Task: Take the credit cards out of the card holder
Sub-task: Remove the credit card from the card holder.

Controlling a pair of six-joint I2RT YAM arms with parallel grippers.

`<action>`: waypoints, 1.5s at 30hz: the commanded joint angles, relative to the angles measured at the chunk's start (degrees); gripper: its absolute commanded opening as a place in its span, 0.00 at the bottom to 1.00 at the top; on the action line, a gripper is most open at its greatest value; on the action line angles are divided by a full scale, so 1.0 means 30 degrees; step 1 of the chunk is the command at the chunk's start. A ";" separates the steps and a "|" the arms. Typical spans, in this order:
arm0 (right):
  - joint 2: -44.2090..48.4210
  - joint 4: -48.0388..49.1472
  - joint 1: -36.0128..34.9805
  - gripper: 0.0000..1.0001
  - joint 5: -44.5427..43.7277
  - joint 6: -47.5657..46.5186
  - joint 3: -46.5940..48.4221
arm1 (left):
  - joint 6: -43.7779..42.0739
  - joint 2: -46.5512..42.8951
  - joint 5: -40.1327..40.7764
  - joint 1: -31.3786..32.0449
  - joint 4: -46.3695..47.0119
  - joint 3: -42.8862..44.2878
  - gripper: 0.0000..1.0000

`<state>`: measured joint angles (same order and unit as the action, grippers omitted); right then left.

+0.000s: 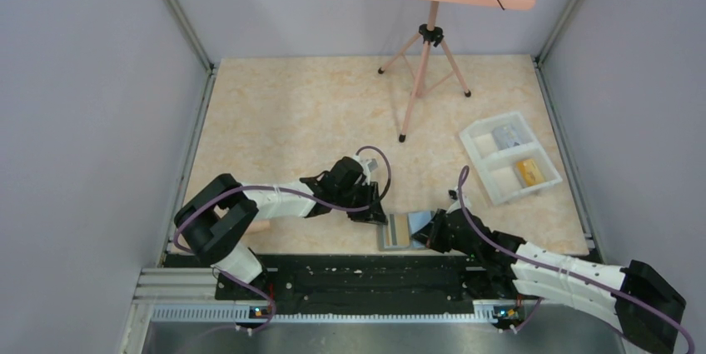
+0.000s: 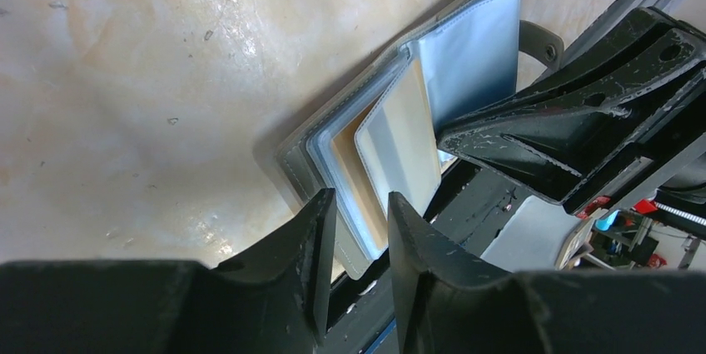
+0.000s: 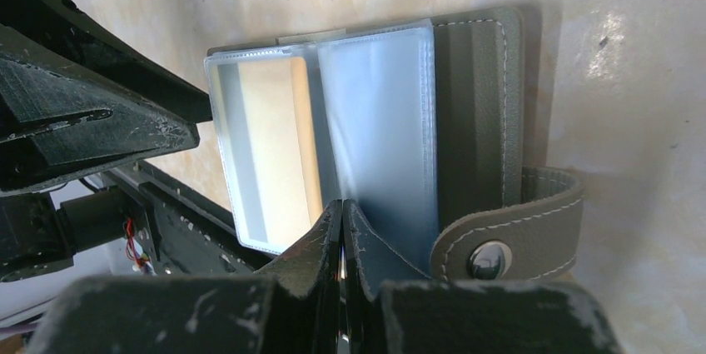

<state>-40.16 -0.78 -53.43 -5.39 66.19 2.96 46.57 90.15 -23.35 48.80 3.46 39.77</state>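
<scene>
The dark grey card holder [image 1: 404,231] lies open near the table's front edge, between both grippers. Its pale blue-grey pockets show in the left wrist view [image 2: 466,54] and its cover in the right wrist view [image 3: 474,104]. A yellow-orange card [image 3: 270,129] sits inside a clear pocket and also shows in the left wrist view [image 2: 350,154]. My right gripper [image 3: 341,208] is shut on the edge of a pocket leaf and holds it up. My left gripper [image 2: 360,208] is open by a narrow gap just above the holder's near corner, holding nothing. Both also show in the top view: left [image 1: 370,211], right [image 1: 429,236].
A white compartmented tray [image 1: 491,121] stands at the right with a grey card [image 1: 508,136] and a yellow card [image 1: 529,171] in it. A tripod stand [image 1: 425,62] with a pink board stands at the back. The black front rail [image 1: 350,275] runs just in front of the holder.
</scene>
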 commanded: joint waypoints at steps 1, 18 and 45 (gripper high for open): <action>0.0138 -0.0718 0.0260 0.02 -0.0567 -0.0180 -0.0397 | 0.0104 -0.0157 -0.0300 0.0080 0.1080 0.0630 0.36; 0.0918 -0.1070 0.0233 0.02 -0.0649 -0.0121 -0.0530 | 0.0526 0.0844 -0.0418 0.0346 0.2087 0.0983 0.37; 0.1431 -0.1396 0.0243 0.01 -0.0711 -0.0034 -0.0509 | 0.0409 0.0780 0.1514 0.0930 -0.0079 0.1672 0.36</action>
<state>-36.25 -3.29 -53.43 -6.26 66.22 2.24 48.31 93.30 -21.10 51.03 4.54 42.33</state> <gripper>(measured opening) 0.015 0.358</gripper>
